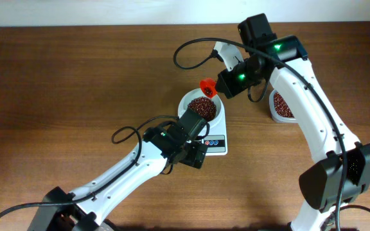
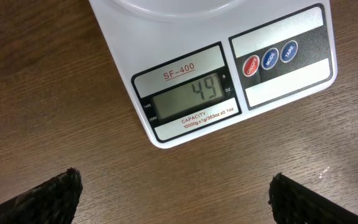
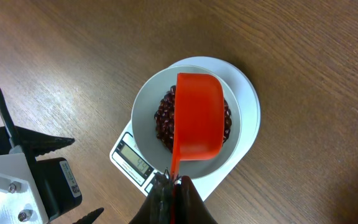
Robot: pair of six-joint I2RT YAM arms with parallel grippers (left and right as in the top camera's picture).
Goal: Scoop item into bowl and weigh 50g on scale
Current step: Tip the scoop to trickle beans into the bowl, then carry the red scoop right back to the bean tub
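The white scale (image 1: 216,142) stands mid-table with the white bowl (image 1: 218,109) on it, holding a maroon heap of beans (image 1: 201,107). In the left wrist view the scale (image 2: 229,81) reads 49. My right gripper (image 3: 174,182) is shut on the handle of an orange scoop (image 3: 199,121), held tilted at the bowl's edge with a few beans in it; the scoop also shows in the overhead view (image 1: 208,86). My left gripper (image 2: 176,193) is open and empty, just in front of the scale's display.
A clear plastic tub (image 1: 280,106) with more beans stands to the right of the scale, partly behind my right arm. Black cables loop over the table behind the scale and beside my left arm.
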